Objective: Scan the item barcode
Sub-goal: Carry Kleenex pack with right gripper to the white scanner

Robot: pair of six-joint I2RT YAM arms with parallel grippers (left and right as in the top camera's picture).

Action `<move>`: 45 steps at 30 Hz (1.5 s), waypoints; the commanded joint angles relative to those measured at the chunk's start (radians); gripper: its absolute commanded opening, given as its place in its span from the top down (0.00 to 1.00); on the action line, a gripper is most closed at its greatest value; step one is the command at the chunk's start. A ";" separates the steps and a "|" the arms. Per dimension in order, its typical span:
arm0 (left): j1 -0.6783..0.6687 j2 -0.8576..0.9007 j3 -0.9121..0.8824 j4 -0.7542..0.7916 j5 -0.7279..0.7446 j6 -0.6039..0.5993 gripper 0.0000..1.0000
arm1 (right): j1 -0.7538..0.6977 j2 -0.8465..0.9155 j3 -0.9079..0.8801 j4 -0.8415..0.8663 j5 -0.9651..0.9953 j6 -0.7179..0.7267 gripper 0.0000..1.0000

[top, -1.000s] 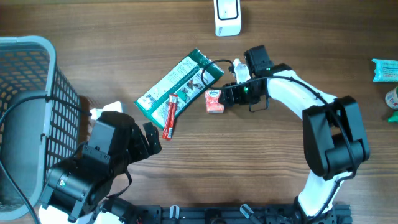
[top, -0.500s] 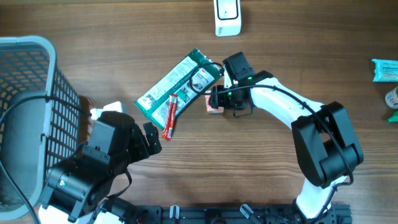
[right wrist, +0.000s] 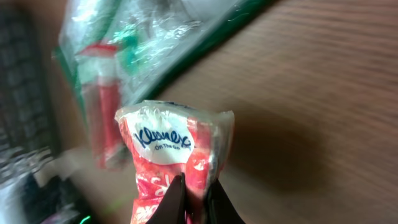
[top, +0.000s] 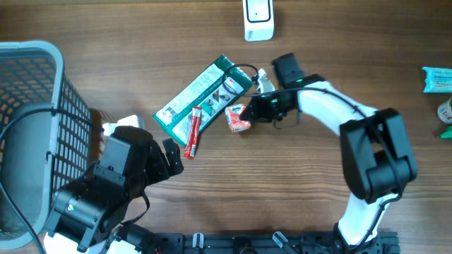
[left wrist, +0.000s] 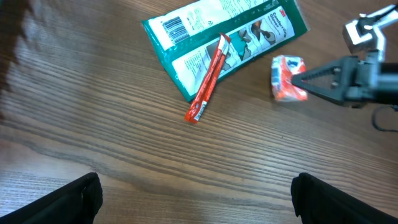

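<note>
1. Here, the tissue pack [top: 238, 117], red and white with "Kleenex" printed on its wrapper, sits near the middle of the table [top: 296, 190], just right of the other goods.
2. The right tool [top: 248, 113] has its jaws pinched nearly together on one end of that pack. The right wrist view shows the two dark fingertips [right wrist: 177, 198] squeezing the crinkled wrapper between them.
3. The pack is tilted in the grip; whether it is clear of the wood cannot be told.
4. Just to its left lies a green packet [top: 205, 92], flat and set diagonally, with a barcode at its lower-left end.
5. A red stick sachet [top: 192, 132] lies across the packet's lower edge, half on it and half on the table.
6. The left tool [left wrist: 196, 186] stands wide apart and holds nothing, high at the near-left side, well away from the pack.
7. A white device [top: 258, 20] stands at the far edge, above the right arm.
8. A grey basket [top: 28, 53] fills the left side.
9. A teal packet [top: 438, 77] lies at the right edge.
</note>
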 commanded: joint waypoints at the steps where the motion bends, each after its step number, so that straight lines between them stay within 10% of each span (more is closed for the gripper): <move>1: 0.000 -0.003 0.004 0.000 -0.017 -0.010 0.00 | -0.089 -0.021 0.004 -0.063 -0.554 -0.263 0.96; 6: 0.000 -0.003 0.004 0.000 -0.017 -0.010 0.00 | -0.097 -0.021 0.003 -0.292 -0.721 -0.460 0.96; 13: 0.000 -0.003 0.004 0.000 -0.017 -0.010 0.00 | -0.097 -0.021 0.003 -1.062 -0.668 -1.255 0.95; 19: 0.000 -0.003 0.004 0.000 -0.017 -0.010 0.00 | -0.097 -0.028 0.000 -1.066 -0.653 -1.265 0.95; 21: 0.000 -0.003 0.004 0.000 -0.017 -0.010 0.00 | -0.098 -0.028 0.009 -0.859 -0.632 -1.151 0.96; 25: 0.000 -0.003 0.004 0.000 -0.017 -0.010 0.00 | -0.087 -0.030 0.022 -0.160 0.060 -0.240 0.95; 45: 0.000 -0.003 0.004 0.000 -0.017 -0.010 0.00 | -0.083 0.140 0.443 0.478 0.904 -0.415 0.95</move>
